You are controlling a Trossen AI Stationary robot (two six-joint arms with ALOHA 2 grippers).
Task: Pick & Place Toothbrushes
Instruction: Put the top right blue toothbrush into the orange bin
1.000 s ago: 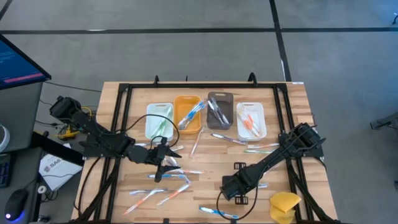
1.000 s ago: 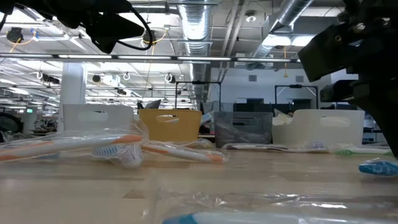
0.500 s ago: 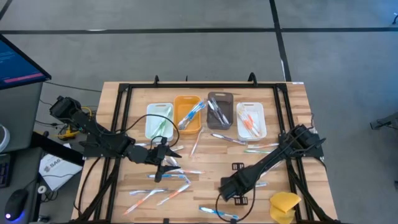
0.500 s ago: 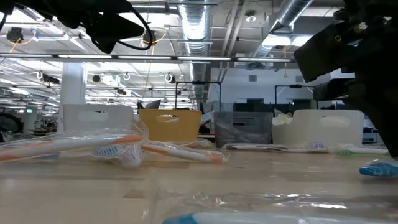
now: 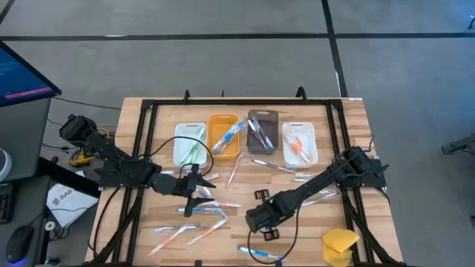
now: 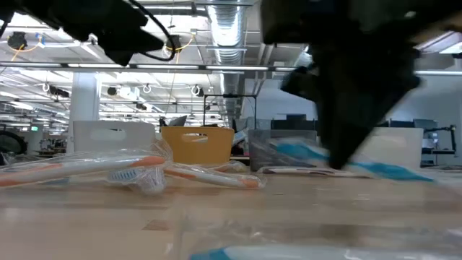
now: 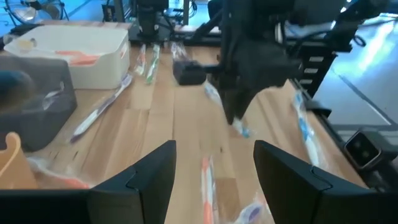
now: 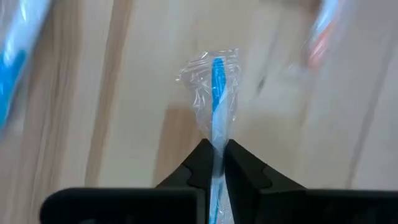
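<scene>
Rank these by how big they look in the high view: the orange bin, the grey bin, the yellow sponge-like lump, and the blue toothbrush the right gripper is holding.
1. Orange bin, largest.
2. Grey bin, slightly smaller.
3. Yellow sponge-like lump, partly cut off at the picture's edge, so unsure.
4. Blue toothbrush, clamped in the right gripper; in the high view the arm hides it, so it cannot be ranked.

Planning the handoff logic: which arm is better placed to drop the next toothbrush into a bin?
Right: its gripper already pinches a blue wrapped toothbrush, lifted off the table. The left gripper is open over scattered toothbrushes, holding nothing.
</scene>
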